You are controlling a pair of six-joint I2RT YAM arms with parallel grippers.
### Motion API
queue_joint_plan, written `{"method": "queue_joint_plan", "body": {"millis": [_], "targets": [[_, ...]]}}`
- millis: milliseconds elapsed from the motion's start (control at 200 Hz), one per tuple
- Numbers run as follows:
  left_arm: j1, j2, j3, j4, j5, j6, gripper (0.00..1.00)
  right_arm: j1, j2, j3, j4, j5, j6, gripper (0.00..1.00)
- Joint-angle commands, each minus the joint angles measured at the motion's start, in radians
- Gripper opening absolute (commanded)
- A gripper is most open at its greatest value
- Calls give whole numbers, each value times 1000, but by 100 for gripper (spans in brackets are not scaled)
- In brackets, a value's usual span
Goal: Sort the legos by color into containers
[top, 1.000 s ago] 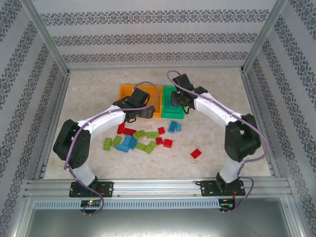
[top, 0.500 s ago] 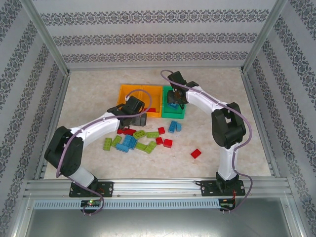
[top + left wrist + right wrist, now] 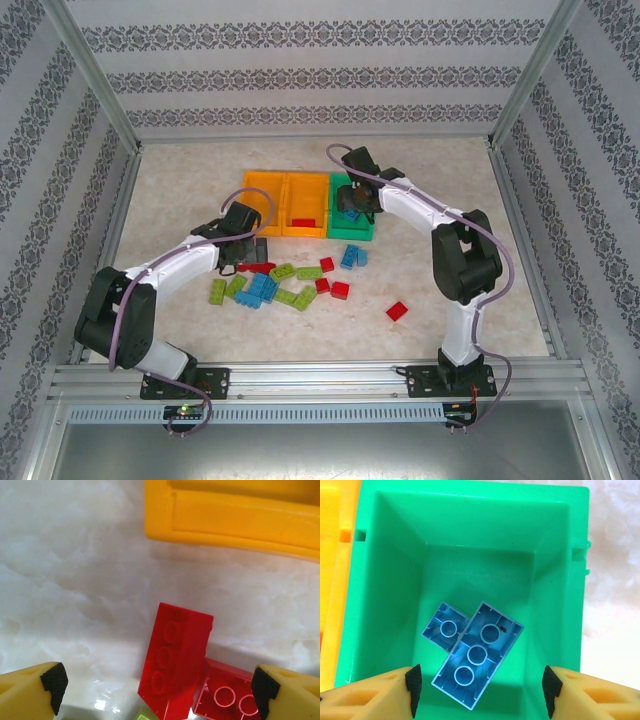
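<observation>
Nearest the bases, a lone red brick (image 3: pixel 397 311) lies well apart from the loose legos (image 3: pixel 280 285), a scatter of red, blue and lime green pieces on the table. The left gripper (image 3: pixel 159 682) hangs at the far left edge of that scatter with its jaws spread wide and nothing between them. The left arm is the nearer one.

Directly below it is a red oblong brick (image 3: pixel 175 655), between the fingers and slightly toward the bins. Its long axis runs almost straight away from the wrist, tipped a little right, so the jaws would close across its short width. A second red brick (image 3: pixel 225 697) touches its right side, and may be propping it up. The orange-yellow bin (image 3: pixel 225 515) is just beyond.

Farther off, the right gripper (image 3: pixel 480 685) hovers over the green bin (image 3: pixel 395 580), jaws parted and empty. Two blue bricks (image 3: pixel 477 652) lie overlapping on the bin floor.
</observation>
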Motion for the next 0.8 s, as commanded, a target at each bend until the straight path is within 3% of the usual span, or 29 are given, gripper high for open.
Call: {"method": "queue_joint_plan", "body": {"millis": [0,515,794], "targets": [[11,24,0,40,83,7,94,8,-54,-28,11,0,2,68],[49,159,32,117,107,20,81,9,-72,-43,5,8,7,71],[65,191,35,136,129,34,54,8,-74,-48,-3,25,2,73]]}}
